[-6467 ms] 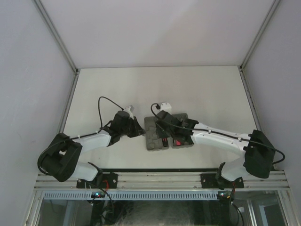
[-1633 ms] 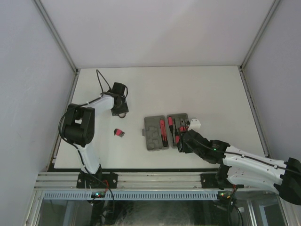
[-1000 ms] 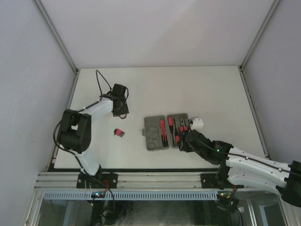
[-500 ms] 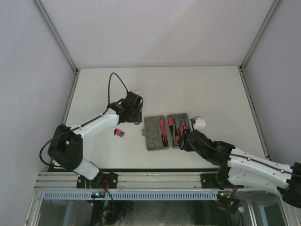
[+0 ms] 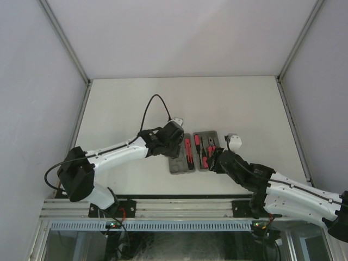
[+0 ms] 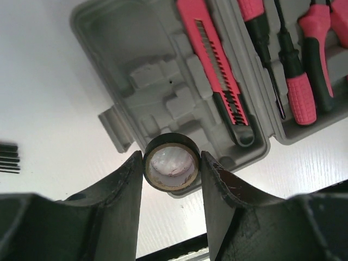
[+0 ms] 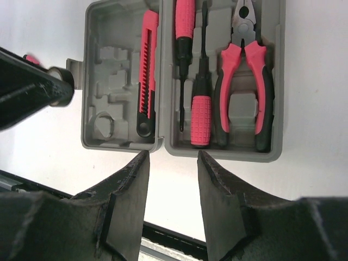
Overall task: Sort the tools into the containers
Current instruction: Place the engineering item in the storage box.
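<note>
Left claw [image 6: 172, 163] clamped on glossy black tape roll [image 6: 171, 139] above grey moulded-plastic tray [image 6: 117, 49]; right claw [image 7: 173, 168] half-open, empty.

a robot test cell in a lab: ahead of the jaws lies a bare white table [image 5: 228, 98], boxed in by plain pale panels [image 5: 179, 32] set in aluminium posts [image 5: 64, 42]. well behind the jaws, a slotted metal rail [image 5: 185, 206] carries the bolted arm bases, and a loose black cable [image 5: 154, 97] loops above the left arm [image 5: 114, 155].
</note>
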Tool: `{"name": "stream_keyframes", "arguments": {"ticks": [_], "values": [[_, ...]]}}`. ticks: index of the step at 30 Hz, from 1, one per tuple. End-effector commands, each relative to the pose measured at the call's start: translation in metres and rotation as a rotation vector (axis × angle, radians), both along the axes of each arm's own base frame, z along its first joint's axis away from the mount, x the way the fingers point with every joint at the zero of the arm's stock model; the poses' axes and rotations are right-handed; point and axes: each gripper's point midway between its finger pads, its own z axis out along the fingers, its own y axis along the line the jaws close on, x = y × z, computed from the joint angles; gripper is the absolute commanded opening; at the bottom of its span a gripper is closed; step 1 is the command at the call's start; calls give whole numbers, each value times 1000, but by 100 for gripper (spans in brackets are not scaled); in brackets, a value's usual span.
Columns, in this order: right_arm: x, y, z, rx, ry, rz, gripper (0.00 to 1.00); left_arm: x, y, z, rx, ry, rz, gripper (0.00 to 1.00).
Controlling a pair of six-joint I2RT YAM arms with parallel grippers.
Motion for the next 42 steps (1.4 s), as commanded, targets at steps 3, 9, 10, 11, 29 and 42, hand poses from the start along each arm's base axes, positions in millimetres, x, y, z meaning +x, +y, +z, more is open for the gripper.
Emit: {"name": "stream_keyframes", "arguments": {"ticks": [3,9,10,11,29,42], "values": [[2,-4,5,19,-15,-37,40,-5,-21,-7,-16,12,-14,45],[1,-5,2,8,-7,-42,40,-15,-27,-18,1,26,-43,45],[1,-4,2,10,-7,-40,40,-16,-27,-20,7,30,-45,45],[1,-4,2,10,-7,-40,40,-18,-27,-22,10,33,-47,45],[1,1,-1,9,6,-31,40,-36,-17,-55,86,65,-64,44],[-1,5,-3,11,13,-18,40,-40,-9,-63,115,66,-57,44]]}}
